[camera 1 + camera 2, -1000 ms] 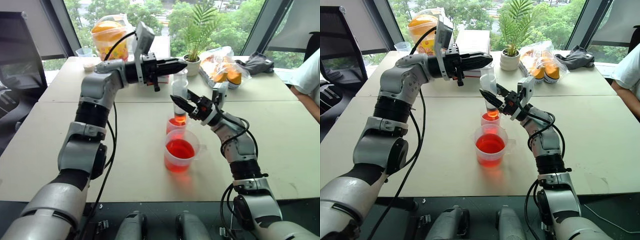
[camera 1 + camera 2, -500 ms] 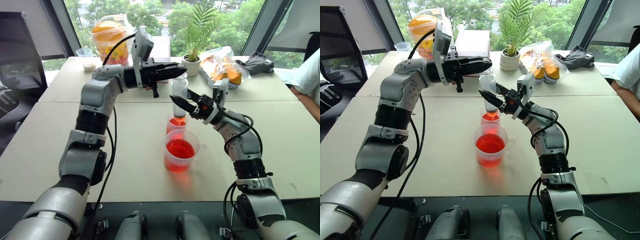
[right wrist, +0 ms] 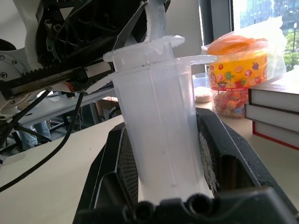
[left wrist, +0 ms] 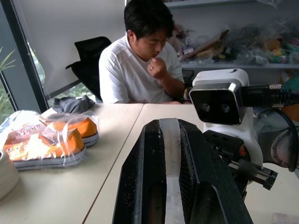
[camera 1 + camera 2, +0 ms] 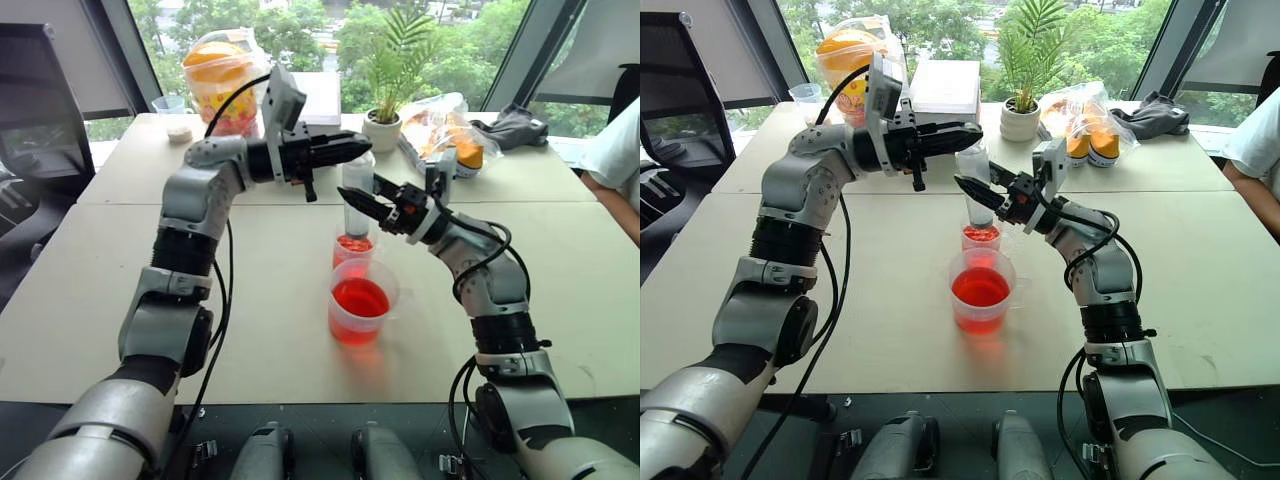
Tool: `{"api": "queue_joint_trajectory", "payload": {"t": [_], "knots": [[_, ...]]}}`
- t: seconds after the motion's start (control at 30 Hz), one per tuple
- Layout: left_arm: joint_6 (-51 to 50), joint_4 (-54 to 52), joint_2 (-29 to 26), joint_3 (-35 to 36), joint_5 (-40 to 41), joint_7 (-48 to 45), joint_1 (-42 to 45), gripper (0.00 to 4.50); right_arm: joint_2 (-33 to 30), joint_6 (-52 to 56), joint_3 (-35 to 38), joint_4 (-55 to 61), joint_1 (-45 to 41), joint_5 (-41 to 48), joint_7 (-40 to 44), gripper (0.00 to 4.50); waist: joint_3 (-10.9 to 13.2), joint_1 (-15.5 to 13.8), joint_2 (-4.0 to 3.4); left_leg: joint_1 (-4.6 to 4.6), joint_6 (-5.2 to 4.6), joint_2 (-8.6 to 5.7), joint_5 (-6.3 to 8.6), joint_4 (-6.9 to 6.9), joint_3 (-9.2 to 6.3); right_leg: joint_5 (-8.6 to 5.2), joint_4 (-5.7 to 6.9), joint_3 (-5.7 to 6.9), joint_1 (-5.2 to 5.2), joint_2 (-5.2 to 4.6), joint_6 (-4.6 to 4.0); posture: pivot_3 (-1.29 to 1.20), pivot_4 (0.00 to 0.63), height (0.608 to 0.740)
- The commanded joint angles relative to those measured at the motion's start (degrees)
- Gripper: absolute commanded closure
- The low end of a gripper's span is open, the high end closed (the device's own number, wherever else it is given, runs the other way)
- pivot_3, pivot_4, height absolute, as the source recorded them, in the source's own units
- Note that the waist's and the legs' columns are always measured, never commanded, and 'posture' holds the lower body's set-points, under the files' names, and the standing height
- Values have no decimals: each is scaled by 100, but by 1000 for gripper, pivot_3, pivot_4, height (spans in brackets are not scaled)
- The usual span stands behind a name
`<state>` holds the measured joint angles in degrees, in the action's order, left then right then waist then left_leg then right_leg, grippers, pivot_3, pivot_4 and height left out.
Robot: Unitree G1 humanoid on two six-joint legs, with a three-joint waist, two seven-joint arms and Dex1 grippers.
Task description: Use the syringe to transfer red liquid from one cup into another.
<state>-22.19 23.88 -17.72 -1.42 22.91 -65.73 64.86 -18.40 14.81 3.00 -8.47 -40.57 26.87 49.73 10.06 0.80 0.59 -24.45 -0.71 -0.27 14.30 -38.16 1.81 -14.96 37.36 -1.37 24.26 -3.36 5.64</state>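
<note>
Upright, the syringe [image 5: 357, 195] sits clamped in right hand [image 5: 362, 204]; left hand [image 5: 352, 146] closed on its plunger

Bright daylight pours in from the windows [image 5: 300, 30] behind the table [image 5: 100, 290] — the greenery outside is only slightly hazy. Shadows on the tabletop are soft and faint. Straight edges bow slightly toward the corners. In the wrist views the nearest fingers are about as sharp as the background.
</note>
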Motion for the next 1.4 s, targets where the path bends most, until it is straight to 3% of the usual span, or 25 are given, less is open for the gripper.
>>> {"api": "queue_joint_trajectory", "payload": {"t": [0.03, 0.13, 0.23, 0.43, 0.47, 0.73, 0.83, 1.07, 1.23, 1.4], "knots": [[-295, 47, 29, -543, -267, -195, -311, 4448, -16, -222, 600, 752, -695, 520, -278, 3093, 0, -1, 0, 0, 0, 0, 0, 0, 0, 0, 0, 0, 0, 0, 0, 0, 150, 740], [-416, 54, -28, -416, -177, -167, -197, 4448, 6, -175, 548, 782, -648, 534, -265, 3093, 0, 0, 0, 0, 0, 0, 0, 0, 0, 0, 0, 0, 0, 0, 0, 0, 150, 740], [-538, 82, -131, -207, -70, -97, -1, 3261, 60, -146, 461, 790, -518, 499, -233, 3093, 0, -2, 0, 0, 0, 0, 0, 0, 0, 0, 1, 0, 0, 0, 0, 0, 150, 740], [-881, -141, -378, 174, 223, 28, 166, 297, 148, -40, 327, 847, -282, 499, -216, 3093, 1, 12, -2, 0, 0, 0, 0, 1, -1, 0, 1, 0, 0, 0, 0, 0, 150, 740], [-962, -215, -434, 245, 290, 45, 169, 21, 164, -34, 316, 846, -255, 492, -217, 3093, 1, 12, -1, -1, 0, 1, 0, 1, -1, 0, 2, 0, 3, 3, 0, 0, 150, 740], [-1301, -1197, -1154, 232, 522, -305, -566, 21, 52, 502, 586, 929, -604, 736, -689, 3093, 1, 20, -3, 1, 2, 2, -1, 4, -2, 0, 4, -1, 4, -1, 0, 0, 150, 740], [-1453, -1508, -1257, 235, 602, -259, -851, 21, -254, 1368, 910, 1050, -970, 1013, -1358, 3093, 1, -24, -3, -1, 4, 0, -2, 1, -3, 0, 6, 0, 4, -19, -1, 0, 150, 740], [-1622, -2150, -1356, 201, 720, -129, -1451, 21, -1866, 4885, 1393, 638, -1648, 1366, -2715, 3093, 1, -24, -2, -8, 3, -2, -1, 13, -7, -1, -16, 0, 3, -43, -5, 0, 150, 740], [-1645, -2415, -1330, 152, 773, -7, -1720, 21, -2971, 6313, 379, 29, -1240, 798, -2555, 3093, 0, 20, -4, -7, 3, -1, -1, 25, -3, -2, -18, -7, 11, -43, -8, 0, 150, 740], [-1707, -2631, -1343, 126, 849, 59, -1888, 21, -3067, 6447, -69, -897, -1025, 455, -2223, 3093, 2, 28, -7, -8, 2, -1, -1, 22, 9, -1, -19, -13, 11, -39, -7, 0, 150, 740]]}}
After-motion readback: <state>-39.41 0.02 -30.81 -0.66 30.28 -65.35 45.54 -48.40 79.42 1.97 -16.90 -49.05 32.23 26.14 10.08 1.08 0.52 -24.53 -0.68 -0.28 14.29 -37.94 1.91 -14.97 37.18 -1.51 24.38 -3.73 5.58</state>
